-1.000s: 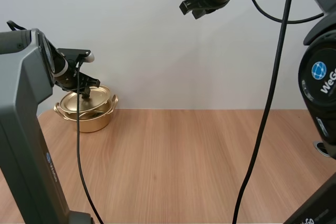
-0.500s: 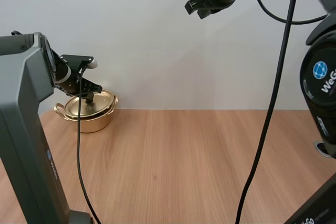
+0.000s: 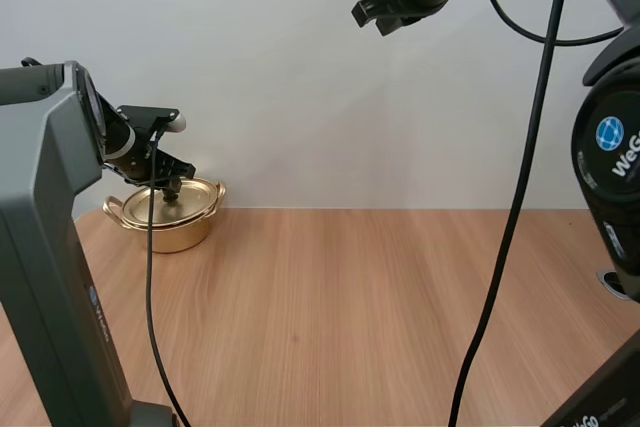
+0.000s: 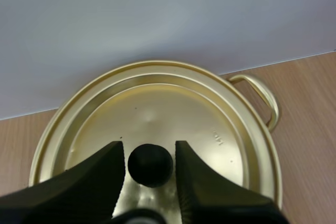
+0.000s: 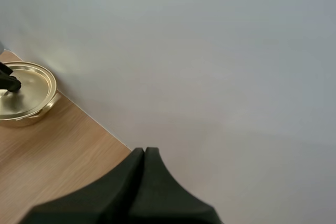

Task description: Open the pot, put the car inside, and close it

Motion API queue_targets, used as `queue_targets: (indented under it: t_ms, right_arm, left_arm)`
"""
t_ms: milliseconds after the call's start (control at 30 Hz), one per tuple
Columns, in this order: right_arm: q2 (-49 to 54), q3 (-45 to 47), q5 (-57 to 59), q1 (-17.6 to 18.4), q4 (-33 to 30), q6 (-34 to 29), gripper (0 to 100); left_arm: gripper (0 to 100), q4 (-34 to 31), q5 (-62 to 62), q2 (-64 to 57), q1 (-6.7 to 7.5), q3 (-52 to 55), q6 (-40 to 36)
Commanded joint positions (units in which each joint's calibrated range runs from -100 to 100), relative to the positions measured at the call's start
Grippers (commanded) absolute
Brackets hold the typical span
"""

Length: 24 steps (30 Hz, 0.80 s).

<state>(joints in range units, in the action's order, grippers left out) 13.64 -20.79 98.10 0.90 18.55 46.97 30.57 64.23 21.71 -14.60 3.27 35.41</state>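
Wooden bench (image 3: 380,307), plain white wall (image 3: 280,97) behind. Left claw (image 4: 149,149) is released, its fingers (image 4: 105,171) straddling the black knob (image 4: 150,165) of the lid (image 4: 184,114), with a slim gap either side and no pinch. The lid sits flat on the gold pot (image 3: 170,235), at the bench's far left by the wall. Right claw (image 5: 144,153) is clenched on nothing, held high, well apart from the pot. Progress: the pot is closed. The lid covers the inside, so I can't tell if the car is in there. Likely either the very start or the finish.
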Motion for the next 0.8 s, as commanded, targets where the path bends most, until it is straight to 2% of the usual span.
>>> queue_targets:
  t_ms: [0, 67, 233, 333, 467, 600, 700, 767]
  right_arm:
    - [-0.02, 0.04, 0.1, -0.02, 0.02, 0.01, 0]
    - [-0.02, 0.04, 0.1, -0.02, 0.02, 0.01, 0]
    - [-0.02, 0.04, 0.1, -0.02, 0.02, 0.01, 0]
    - [-0.02, 0.04, 0.1, -0.02, -0.51, 0.37, 0]
    - [-0.02, 0.04, -0.43, -0.1, -0.92, 0.37, 0]
    - [-0.02, 0.04, -1.95, -1.17, -0.8, 0.37, 0]
    - [-0.02, 0.04, -2.92, -2.79, -0.14, 0.37, 0]
    - [-0.02, 0.04, -3.05, -3.43, 0.74, 0.39, 0]
  left_arm:
    - [80, 0.02, -0.9, 0.0, -0.01, 0.06, -0.18]
    - [83, 0.02, -1.54, -0.13, -0.01, 0.06, -0.33]
    - [83, 0.26, 0.64, -2.24, -0.01, 0.06, 0.17]
    - [83, 4.97, 0.64, -6.01, -0.01, 0.06, 3.83]
    - [83, 14.5, 2.31, -14.27, 0.23, 0.06, 8.48]
    - [83, 18.59, 4.03, -23.3, 1.95, 0.94, 9.01]
    - [83, 21.42, 0.4, -31.65, 3.51, 5.23, 9.01]
    - [83, 22.09, -1.82, -34.06, 3.86, 6.93, 9.01]
